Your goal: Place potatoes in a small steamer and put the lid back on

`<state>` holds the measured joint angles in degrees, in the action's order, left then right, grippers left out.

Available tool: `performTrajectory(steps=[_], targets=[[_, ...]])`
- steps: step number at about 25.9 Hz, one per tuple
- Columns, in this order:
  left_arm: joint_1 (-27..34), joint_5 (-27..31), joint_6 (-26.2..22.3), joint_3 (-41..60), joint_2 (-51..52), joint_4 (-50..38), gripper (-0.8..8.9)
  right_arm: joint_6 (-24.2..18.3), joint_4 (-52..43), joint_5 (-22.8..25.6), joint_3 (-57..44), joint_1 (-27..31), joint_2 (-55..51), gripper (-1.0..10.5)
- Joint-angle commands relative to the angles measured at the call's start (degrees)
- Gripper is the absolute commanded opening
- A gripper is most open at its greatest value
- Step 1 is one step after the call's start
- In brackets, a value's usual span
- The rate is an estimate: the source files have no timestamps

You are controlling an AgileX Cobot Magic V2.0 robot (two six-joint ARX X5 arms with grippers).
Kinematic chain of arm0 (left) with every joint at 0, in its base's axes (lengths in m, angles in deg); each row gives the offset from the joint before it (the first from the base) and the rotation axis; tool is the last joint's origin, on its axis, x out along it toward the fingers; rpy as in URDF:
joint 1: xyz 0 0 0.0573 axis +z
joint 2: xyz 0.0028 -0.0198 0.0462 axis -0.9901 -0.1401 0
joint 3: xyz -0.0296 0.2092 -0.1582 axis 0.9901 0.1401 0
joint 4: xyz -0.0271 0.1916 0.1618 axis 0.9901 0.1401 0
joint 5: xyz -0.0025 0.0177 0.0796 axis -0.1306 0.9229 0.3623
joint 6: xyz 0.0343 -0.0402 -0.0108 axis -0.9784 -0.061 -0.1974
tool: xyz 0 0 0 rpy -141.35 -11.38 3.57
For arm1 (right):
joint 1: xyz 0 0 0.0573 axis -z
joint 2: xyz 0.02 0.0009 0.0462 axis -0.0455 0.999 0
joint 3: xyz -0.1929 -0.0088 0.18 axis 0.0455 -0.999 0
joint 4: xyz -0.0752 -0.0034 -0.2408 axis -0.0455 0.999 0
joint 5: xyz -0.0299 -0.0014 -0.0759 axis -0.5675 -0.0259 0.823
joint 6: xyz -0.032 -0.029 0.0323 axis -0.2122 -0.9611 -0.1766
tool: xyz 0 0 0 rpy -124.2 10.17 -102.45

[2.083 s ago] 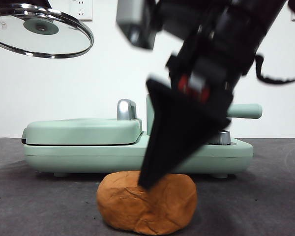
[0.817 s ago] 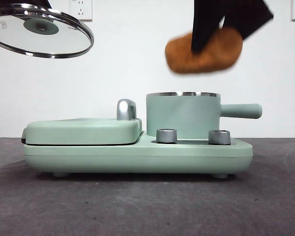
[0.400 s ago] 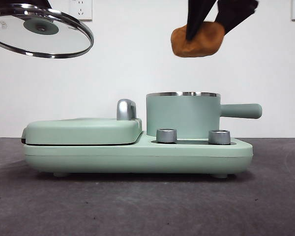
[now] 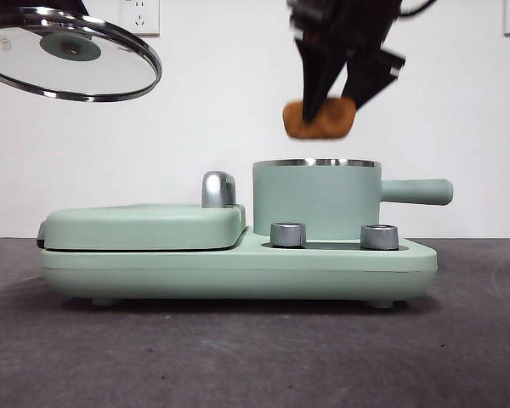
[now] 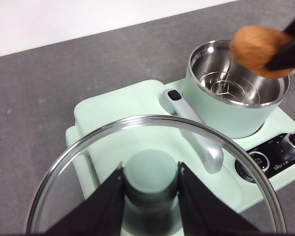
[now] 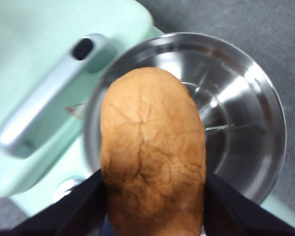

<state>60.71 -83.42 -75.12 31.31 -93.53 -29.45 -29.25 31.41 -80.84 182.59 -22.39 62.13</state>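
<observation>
Your right gripper (image 4: 333,106) is clamped on the potato (image 4: 320,118), carrying it in the air just above the open mouth of the small steamer (image 4: 316,200), which sits on the right half of the green cooker base (image 4: 238,272). The right wrist view shows the potato (image 6: 152,152) hanging over the near-left part of the steel rim rather than over the centre of the bowl, and it looks about half as wide as the opening. If you let go here, it could catch the rim and tip out toward the grill plate (image 4: 144,225) or roll off to the table; a lowering jaw could also knock the rim and shift the pot. Centre it first, I judge. Your left gripper (image 5: 150,196) grips the green knob of the lid (image 4: 68,51), high at the far left and well apart from the pot. Against half a second ago, the potato has dropped lower and moved slightly left, closer to the rim, while the lid has not moved.
</observation>
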Motion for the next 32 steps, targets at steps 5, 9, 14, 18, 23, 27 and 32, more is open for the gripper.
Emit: performTrajectory(steps=[5,9,14,18,23,27,32], targets=[[-0.1,0.1,-0.2,-0.9,0.1,-0.1,0.09,-1.6,-3.1,-0.1,2.1,0.9,5.1,2.0],[-0.1,0.1,-0.2,-0.9,0.1,-0.1,0.09,-1.9,-3.6,0.0,2.1,0.9,6.7,2.0],[-0.1,0.1,-0.2,-0.9,0.1,-0.1,0.09,-1.9,-5.0,0.0,2.0,0.9,7.7,2.0],[-0.1,0.1,0.0,-0.9,0.1,-0.5,0.09,-1.9,-5.0,-0.1,2.0,0.9,8.8,2.0],[-0.1,0.1,0.0,-0.9,0.1,-0.6,0.09,-1.9,-4.6,0.0,2.0,0.7,10.7,2.0],[-0.1,0.1,0.0,-0.9,0.1,-0.6,0.09,-1.9,-5.5,-0.1,2.0,0.4,10.7,2.8],[-0.1,0.1,0.0,-0.9,0.1,-0.5,0.09,-2.3,-5.6,-0.3,2.0,0.4,10.7,3.4]])
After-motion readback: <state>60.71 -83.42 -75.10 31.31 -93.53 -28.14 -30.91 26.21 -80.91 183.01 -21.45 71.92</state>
